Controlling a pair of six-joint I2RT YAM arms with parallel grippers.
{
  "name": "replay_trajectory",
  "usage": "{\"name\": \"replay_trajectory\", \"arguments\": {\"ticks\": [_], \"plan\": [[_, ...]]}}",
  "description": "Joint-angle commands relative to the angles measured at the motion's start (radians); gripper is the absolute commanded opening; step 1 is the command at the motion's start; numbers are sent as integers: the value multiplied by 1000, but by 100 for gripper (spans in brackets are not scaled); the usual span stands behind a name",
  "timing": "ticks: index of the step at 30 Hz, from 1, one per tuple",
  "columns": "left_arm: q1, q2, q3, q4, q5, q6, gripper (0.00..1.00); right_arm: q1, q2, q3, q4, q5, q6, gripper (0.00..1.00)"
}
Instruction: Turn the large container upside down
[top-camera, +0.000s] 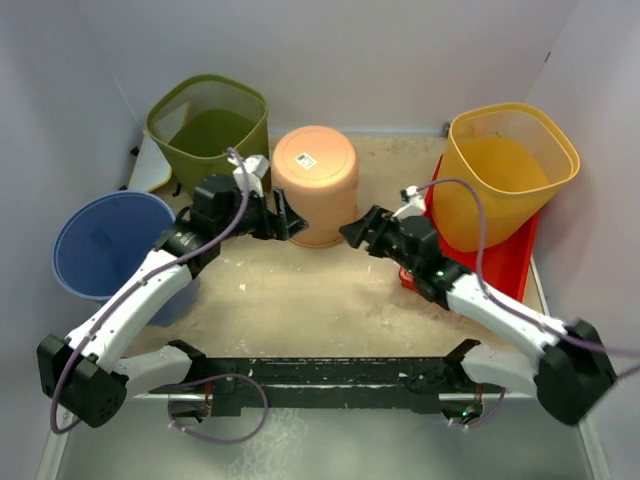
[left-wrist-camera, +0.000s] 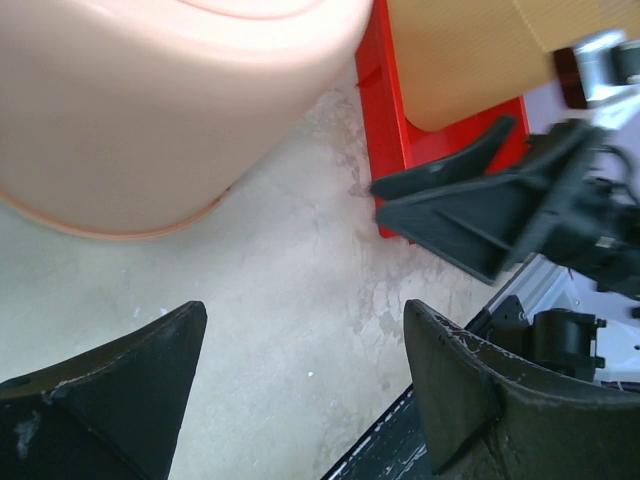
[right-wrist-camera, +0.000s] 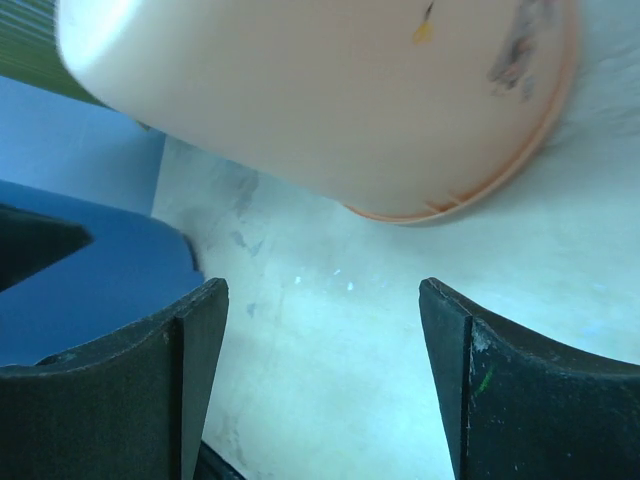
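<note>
Left pincer (top-camera: 291, 221): jaws wide, holding nothing. Right pincer (top-camera: 354, 230): likewise wide and empty (both clear of the wall in the wrist views). Between them the large container (top-camera: 316, 185), peach-coloured, stands mouth-down on the bench (top-camera: 300, 300), base uppermost. Green bin (top-camera: 208, 125) sits rear left, yellow bin (top-camera: 505, 170) on a red tray (top-camera: 512, 262) at right.

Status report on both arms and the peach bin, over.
Left gripper open, empty. Right gripper open, empty. Peach bin rim down, base up, between them. Nothing between jaws and bin.
</note>
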Motion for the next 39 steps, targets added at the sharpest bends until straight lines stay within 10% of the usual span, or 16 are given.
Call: {"name": "replay_trajectory", "arguments": {"ticks": [1, 9, 25, 39], "plan": [[-124, 85, -1, 160, -91, -13, 77, -4, -257, 13, -402, 236, -213, 81], [-146, 266, 41, 355, -219, -20, 76, -6, -456, 217, -754, 513, -367, 82], [-145, 821, 488, 476, -395, 115, 75, -6, -530, 310, -856, 581, -419, 82], [-139, 946, 771, 324, -409, 184, 76, -7, -303, 645, -895, 739, -703, 96]]}}
